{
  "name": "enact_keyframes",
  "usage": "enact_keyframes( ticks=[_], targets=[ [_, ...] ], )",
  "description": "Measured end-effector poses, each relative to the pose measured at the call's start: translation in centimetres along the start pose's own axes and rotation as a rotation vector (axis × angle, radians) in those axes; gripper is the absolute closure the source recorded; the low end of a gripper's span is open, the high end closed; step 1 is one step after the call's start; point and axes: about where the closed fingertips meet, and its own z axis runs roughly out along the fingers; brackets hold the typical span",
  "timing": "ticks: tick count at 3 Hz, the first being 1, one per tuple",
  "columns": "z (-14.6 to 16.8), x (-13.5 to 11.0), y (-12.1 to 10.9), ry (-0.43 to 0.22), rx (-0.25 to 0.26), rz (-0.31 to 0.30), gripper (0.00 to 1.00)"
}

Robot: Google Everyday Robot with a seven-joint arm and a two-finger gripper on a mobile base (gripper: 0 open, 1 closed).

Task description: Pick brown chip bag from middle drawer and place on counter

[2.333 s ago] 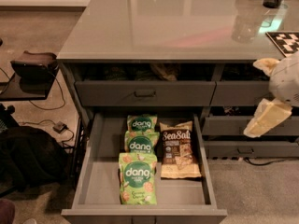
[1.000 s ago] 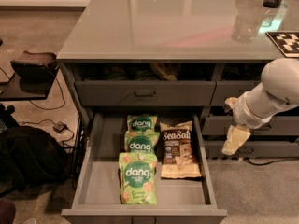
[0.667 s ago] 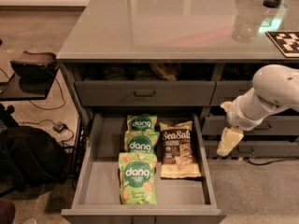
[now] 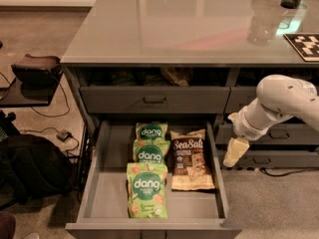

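The brown chip bag [image 4: 190, 159] with "Sea Salt" lettering lies flat on the floor of the open middle drawer [image 4: 97, 190], at its right side. Three green "dang" bags [image 4: 147, 175] lie in a row to its left. My gripper [image 4: 234, 153] hangs pointing down just outside the drawer's right wall, level with the brown bag and to its right, holding nothing. The white arm [image 4: 279, 101] reaches in from the right edge. The glossy grey-green counter [image 4: 174, 29] spans the top of the view.
A shut drawer front with a bar handle [image 4: 154, 100] sits above the open drawer. More drawer fronts [image 4: 279, 133] are behind the arm. A black cup [image 4: 260, 26] and checkered board [image 4: 305, 45] stand on the counter. A black bag [image 4: 30, 166] and cables lie on the floor at left.
The arm has swung in from the right edge and down to the left, bringing the gripper close to the drawer's right wall. The bags have not moved.
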Motion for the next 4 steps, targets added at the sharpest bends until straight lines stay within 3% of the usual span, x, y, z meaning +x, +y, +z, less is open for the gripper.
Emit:
enact_keyframes(
  ticks=[2, 3, 4],
  targets=[
    [4.9, -3.6, 0.2, -0.152, -0.031, -0.124, 0.00],
    [8.5, -5.2, -0.2, -0.169, -0.041, -0.159, 0.00],
    [12.7, -5.7, -0.8, -0.145, -0.057, -0.157, 0.00]
  ],
)
